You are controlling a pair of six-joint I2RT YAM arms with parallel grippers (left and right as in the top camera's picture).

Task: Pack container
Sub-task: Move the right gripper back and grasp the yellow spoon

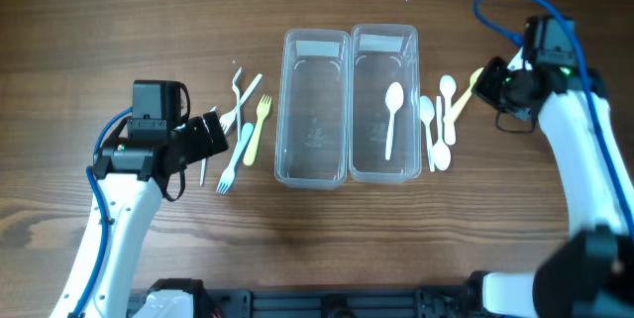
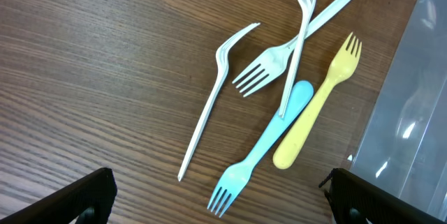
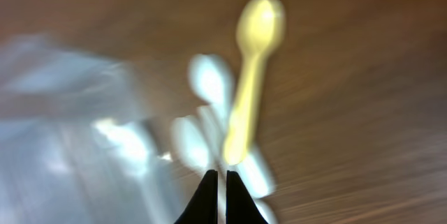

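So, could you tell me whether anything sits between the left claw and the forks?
Nothing visible does: the open left claw hangs beside the forks with only bare table between. Within the pile, though, a white fork lies across the blue fork's handle.

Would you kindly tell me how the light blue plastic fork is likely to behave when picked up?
The light blue plastic fork looks thin, so probably light and flexible. It lies flat on the wooden table, so it may skid. A white plastic fork rests across its handle and would likely shift.
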